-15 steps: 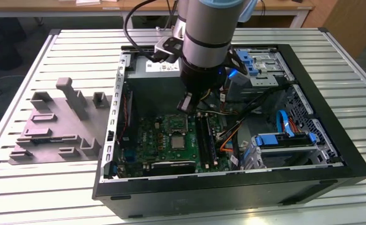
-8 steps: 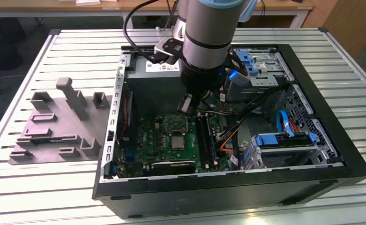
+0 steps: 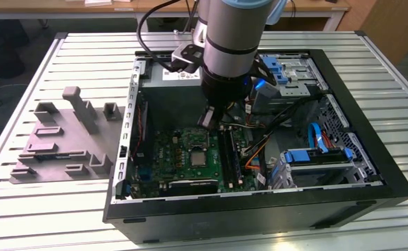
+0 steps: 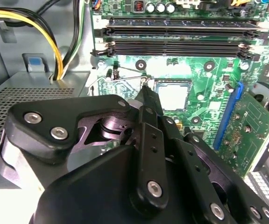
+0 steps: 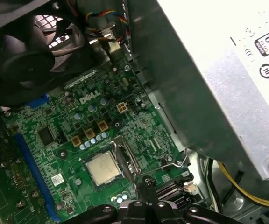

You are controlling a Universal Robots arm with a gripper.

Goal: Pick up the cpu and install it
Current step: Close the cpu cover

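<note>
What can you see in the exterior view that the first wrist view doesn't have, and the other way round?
Exterior view alone: the slatted table, the grey tray, the whole case and the arm reaching into it. First wrist view alone: the black fan, up close. Both: the cpu on the green board.

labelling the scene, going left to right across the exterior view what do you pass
grey fixture plate → case's left wall → green motherboard → cpu in its socket → memory slots → blue drive bracket → case's right wall
</note>
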